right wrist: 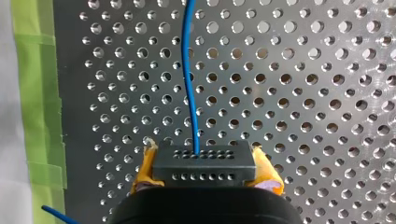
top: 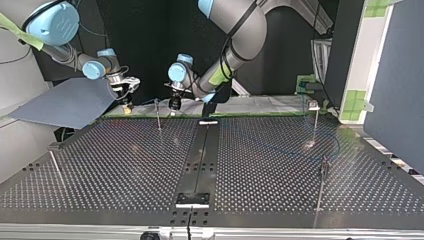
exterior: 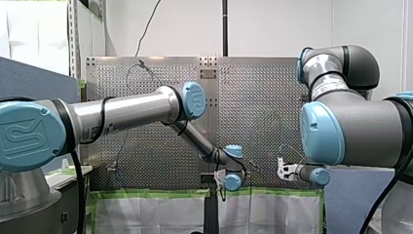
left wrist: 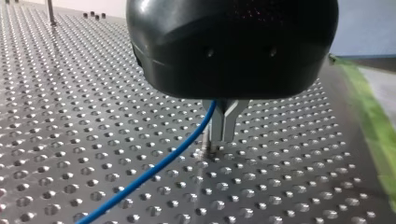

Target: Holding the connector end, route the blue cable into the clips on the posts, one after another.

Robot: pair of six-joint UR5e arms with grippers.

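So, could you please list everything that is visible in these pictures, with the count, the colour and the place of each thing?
blue cable: one, blue, leaves the connector across the table; it also runs up to the left gripper's fingers.
connector: one, black, between the right gripper's yellow pads.
posts: four in the top view, metal, standing apart on the table.
table: one, dark perforated metal, under everything.
green tape: strips, green, along the table's edge.
panel: one, grey-blue, tilted, at the top view's left.
left gripper: one, black with metal fingers, fingers together, low over the table.
right gripper: one, yellow pads, shut on the connector.
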